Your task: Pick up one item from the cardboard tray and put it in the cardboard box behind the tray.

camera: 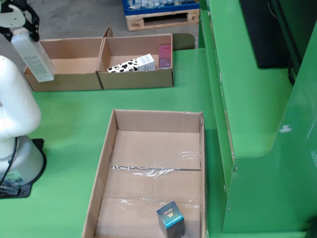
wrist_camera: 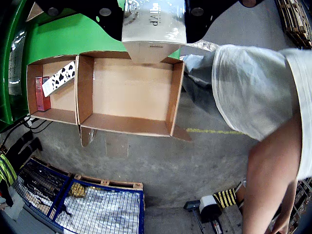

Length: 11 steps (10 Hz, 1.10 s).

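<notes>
My gripper (wrist_camera: 153,30) is shut on a tall white item in clear wrap (wrist_camera: 153,22), black fingers (wrist_camera: 105,17) on either side. In the fixed view the gripper (camera: 22,30) holds this item (camera: 33,55) over the left, empty cardboard box (camera: 64,74) behind the tray. In the wrist view that empty box (wrist_camera: 131,92) lies directly below. The neighbouring box (camera: 141,79) holds a cow-patterned carton (camera: 131,65) and a pink carton (camera: 165,55). The long cardboard tray (camera: 151,124) in front holds one teal cube box (camera: 171,219).
The white arm base (camera: 17,129) stands left of the tray on the green table (camera: 69,114). A green wall (camera: 257,109) borders the right. In the wrist view a person in a white shirt (wrist_camera: 253,87) stands nearby, and a wire cage (wrist_camera: 97,209) is on the floor.
</notes>
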Each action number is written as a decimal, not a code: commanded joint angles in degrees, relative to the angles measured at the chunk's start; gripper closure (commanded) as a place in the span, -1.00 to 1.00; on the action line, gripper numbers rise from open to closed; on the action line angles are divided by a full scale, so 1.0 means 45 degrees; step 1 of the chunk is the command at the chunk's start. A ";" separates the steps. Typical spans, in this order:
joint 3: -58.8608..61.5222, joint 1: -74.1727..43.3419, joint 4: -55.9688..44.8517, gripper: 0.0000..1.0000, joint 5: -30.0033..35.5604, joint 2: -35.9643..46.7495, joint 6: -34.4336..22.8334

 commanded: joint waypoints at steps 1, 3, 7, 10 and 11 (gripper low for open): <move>1.0078 -0.2212 -0.5449 1.00 0.0756 -0.4434 -0.1860; 1.0078 -0.3607 -0.3424 1.00 0.0953 -0.4879 -0.2900; 1.0078 -0.5098 -0.1045 1.00 0.1178 -0.5554 -0.4024; 1.0078 -0.5098 -0.1045 1.00 0.1178 -0.5553 -0.4024; 1.0078 -0.5098 -0.1045 1.00 0.1178 -0.5553 -0.4024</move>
